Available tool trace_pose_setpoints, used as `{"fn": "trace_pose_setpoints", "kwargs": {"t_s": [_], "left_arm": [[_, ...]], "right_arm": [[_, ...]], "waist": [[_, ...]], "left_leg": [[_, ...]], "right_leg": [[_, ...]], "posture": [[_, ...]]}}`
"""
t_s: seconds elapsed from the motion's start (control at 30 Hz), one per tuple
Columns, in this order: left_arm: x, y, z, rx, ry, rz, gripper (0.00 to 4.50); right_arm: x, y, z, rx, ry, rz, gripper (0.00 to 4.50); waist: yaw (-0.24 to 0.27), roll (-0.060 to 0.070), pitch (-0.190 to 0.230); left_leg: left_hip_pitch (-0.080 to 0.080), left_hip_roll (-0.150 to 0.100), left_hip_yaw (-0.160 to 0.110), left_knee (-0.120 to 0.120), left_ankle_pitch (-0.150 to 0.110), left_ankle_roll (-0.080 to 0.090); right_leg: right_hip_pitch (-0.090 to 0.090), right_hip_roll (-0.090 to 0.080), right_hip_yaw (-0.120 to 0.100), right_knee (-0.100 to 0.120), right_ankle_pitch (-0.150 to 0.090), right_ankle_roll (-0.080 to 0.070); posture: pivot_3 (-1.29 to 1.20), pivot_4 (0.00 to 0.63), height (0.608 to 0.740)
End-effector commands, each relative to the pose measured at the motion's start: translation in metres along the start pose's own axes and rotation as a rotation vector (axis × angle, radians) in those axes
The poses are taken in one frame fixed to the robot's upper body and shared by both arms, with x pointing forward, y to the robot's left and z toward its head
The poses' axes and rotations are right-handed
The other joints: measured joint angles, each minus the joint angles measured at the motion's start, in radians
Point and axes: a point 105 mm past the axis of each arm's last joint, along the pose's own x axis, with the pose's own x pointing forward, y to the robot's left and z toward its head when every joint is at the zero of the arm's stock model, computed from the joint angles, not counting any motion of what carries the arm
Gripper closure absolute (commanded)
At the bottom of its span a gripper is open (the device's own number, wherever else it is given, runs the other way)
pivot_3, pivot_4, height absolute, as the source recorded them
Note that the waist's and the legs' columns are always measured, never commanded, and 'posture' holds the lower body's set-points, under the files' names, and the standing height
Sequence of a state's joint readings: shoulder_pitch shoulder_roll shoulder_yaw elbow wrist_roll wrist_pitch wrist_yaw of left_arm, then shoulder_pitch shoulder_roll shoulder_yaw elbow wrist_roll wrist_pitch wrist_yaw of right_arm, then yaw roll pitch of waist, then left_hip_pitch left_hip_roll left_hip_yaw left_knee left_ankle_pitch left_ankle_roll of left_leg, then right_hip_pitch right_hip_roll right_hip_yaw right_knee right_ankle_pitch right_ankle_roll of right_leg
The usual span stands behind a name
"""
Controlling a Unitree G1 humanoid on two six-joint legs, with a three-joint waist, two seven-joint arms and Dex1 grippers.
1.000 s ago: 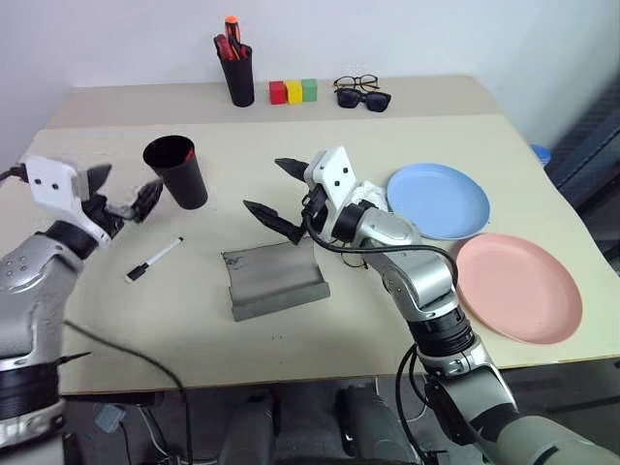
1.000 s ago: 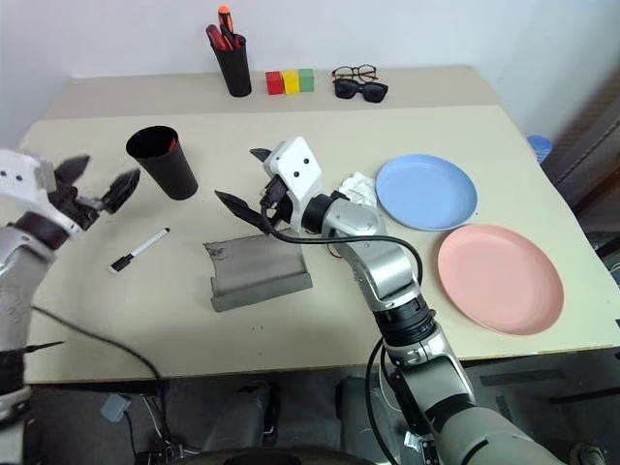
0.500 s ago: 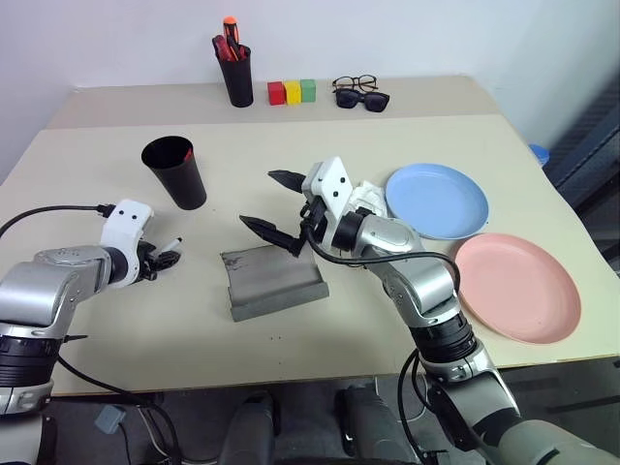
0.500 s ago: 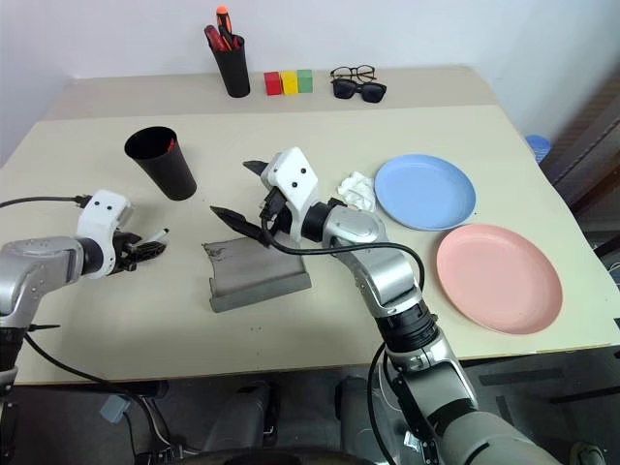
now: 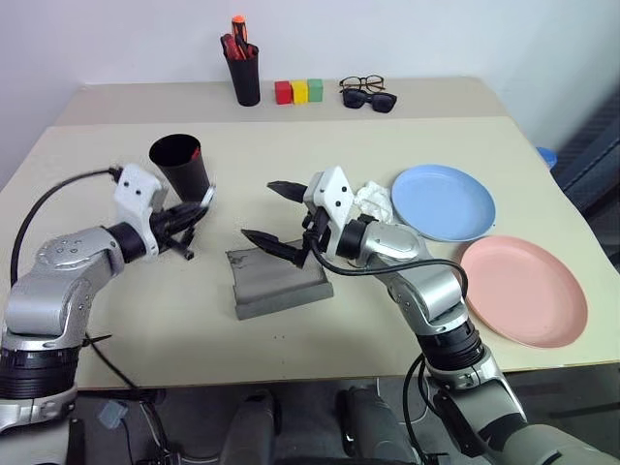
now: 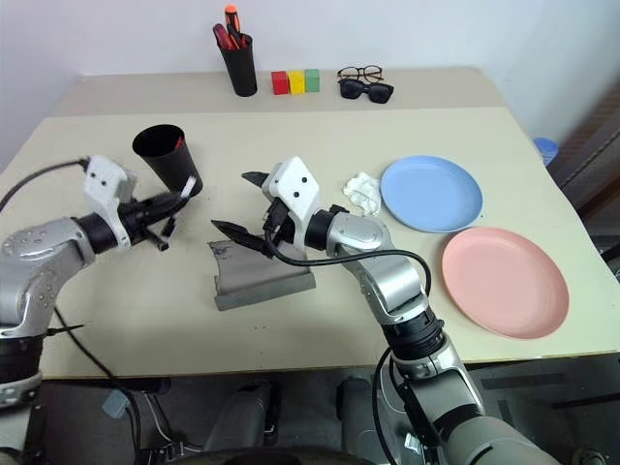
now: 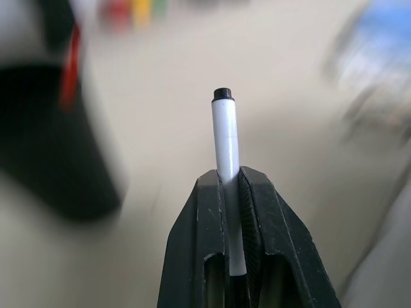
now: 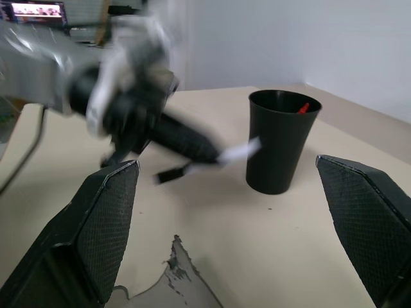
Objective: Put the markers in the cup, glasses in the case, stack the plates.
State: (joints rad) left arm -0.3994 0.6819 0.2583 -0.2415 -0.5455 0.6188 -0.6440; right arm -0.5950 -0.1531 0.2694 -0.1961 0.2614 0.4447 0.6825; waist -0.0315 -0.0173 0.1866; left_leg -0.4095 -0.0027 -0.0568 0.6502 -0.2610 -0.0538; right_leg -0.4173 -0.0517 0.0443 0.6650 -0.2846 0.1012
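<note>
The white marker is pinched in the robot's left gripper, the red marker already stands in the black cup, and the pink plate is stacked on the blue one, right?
Not quite: the pink plate lies beside the blue plate, not stacked on it, as the left eye view shows. The rest holds: the left gripper pinches the white marker, and the red marker stands in the black cup.

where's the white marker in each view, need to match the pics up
Left eye view: white marker clamped in the left gripper, just beside the black cup.
Right eye view: same marker, at the cup's base side.
Left wrist view: marker sticks up between that gripper's fingers.
Right wrist view: blurred marker left of the cup.
Shared landmark: the black cup with a red marker inside.
</note>
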Motion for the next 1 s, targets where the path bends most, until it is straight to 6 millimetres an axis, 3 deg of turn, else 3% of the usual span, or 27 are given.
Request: {"fn": "trace_pose_setpoints", "kwargs": {"t_s": [0.03,0.13,0.23,0.43,0.7,0.8,0.93,1.0], "left_arm": [[0.001,0.020,0.059,0.012,-0.283,0.129,4.47],[0.004,0.062,0.082,0.127,-0.407,0.451,4.47],[0.007,0.082,0.090,0.176,-0.464,0.611,4.47],[0.031,0.093,0.061,0.227,-0.447,0.647,4.47],[0.045,0.103,0.027,0.189,-0.394,0.643,4.47],[0.047,0.103,0.021,0.171,-0.386,0.639,3.43],[0.045,0.104,0.020,0.159,-0.400,0.654,1.42],[0.041,0.104,0.022,0.136,-0.425,0.660,1.42]], "right_arm": [[0.006,0.005,0.017,-0.025,-0.062,0.028,0.00],[0.009,0.003,0.021,-0.019,-0.086,0.015,0.00],[0.011,0.002,0.025,-0.017,-0.106,0.003,0.00],[0.014,0.000,0.026,-0.021,-0.119,-0.021,0.00],[0.008,0.000,0.023,-0.022,-0.108,-0.044,0.00],[0.007,0.000,0.023,-0.021,-0.107,-0.046,0.00],[0.007,0.001,0.023,-0.021,-0.107,-0.046,0.00],[0.007,0.000,0.023,-0.023,-0.105,-0.045,0.00]], "waist": [[0.002,0.000,0.000],[0.001,-0.001,0.000],[-0.006,-0.001,0.000],[-0.009,-0.001,0.000],[-0.010,-0.001,0.000],[-0.011,-0.001,0.000],[-0.011,-0.001,0.000],[-0.011,-0.001,0.000]], "left_leg": [[0.000,0.000,0.000,0.001,0.000,0.000],[0.000,-0.001,0.000,0.002,0.000,0.000],[0.001,-0.001,0.000,0.001,0.000,0.000],[0.001,-0.001,0.001,0.001,0.000,0.000],[0.000,-0.001,0.001,0.001,0.000,0.000],[0.000,-0.001,0.001,0.001,0.000,0.000],[0.000,-0.001,0.001,0.001,0.000,0.000],[0.000,-0.001,0.001,0.001,0.000,0.000]], "right_leg": [[0.000,0.001,0.000,0.000,0.000,0.000],[0.001,0.001,0.000,0.001,0.000,0.000],[0.000,0.002,0.000,0.001,0.000,0.000],[0.000,0.002,0.000,0.001,0.000,0.000],[0.000,0.002,0.000,0.001,0.000,0.000],[0.000,0.002,0.000,0.001,0.000,0.000],[-0.001,0.002,0.000,0.001,0.000,0.000],[-0.001,0.002,0.000,0.001,0.000,0.000]], "posture": [[0.00,0.150,0.740],[0.00,0.150,0.740],[0.00,0.150,0.740],[0.00,0.150,0.740],[0.00,0.150,0.740],[0.00,0.150,0.740],[0.00,0.150,0.740],[0.00,0.150,0.740]]}}
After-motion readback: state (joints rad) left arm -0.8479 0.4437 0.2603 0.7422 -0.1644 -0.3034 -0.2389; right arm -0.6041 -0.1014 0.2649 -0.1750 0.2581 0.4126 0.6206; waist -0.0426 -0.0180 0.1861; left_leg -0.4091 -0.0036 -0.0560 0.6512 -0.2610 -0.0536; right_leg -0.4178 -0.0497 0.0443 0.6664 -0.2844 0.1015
